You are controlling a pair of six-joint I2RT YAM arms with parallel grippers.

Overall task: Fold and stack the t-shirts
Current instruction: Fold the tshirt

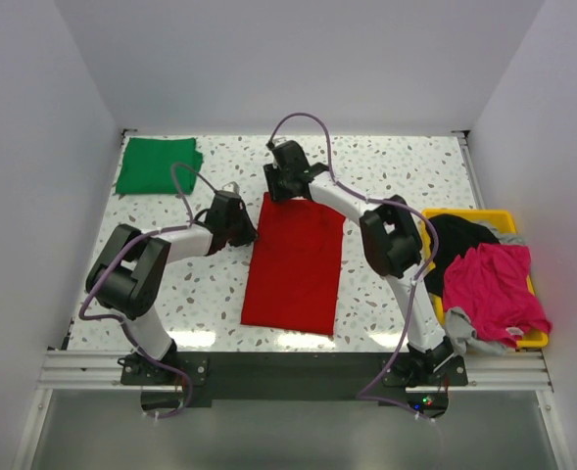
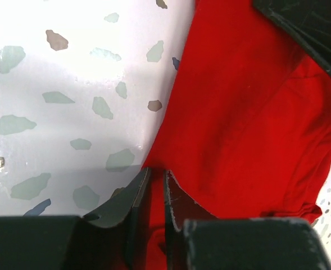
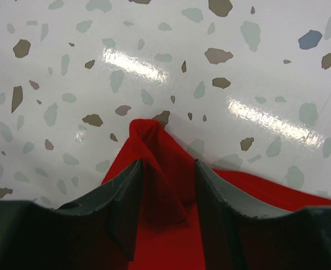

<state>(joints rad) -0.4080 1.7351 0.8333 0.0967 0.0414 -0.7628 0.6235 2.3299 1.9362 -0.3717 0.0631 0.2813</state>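
Left fingers [image 2: 155, 172] narrow over red t-shirt [image 2: 238, 140] edge, hold unclear | right fingers [image 3: 168, 163] parted around its peak

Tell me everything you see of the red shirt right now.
The red shirt is plain, soft cloth folded into a long rectangle. It lies flat on the middle of the table, short ends near and far. Its far edge is puckered into a small raised ridge between the right tool's parted jaws. The left tool sits at its left edge near the far corner, with cloth in its narrow gap.
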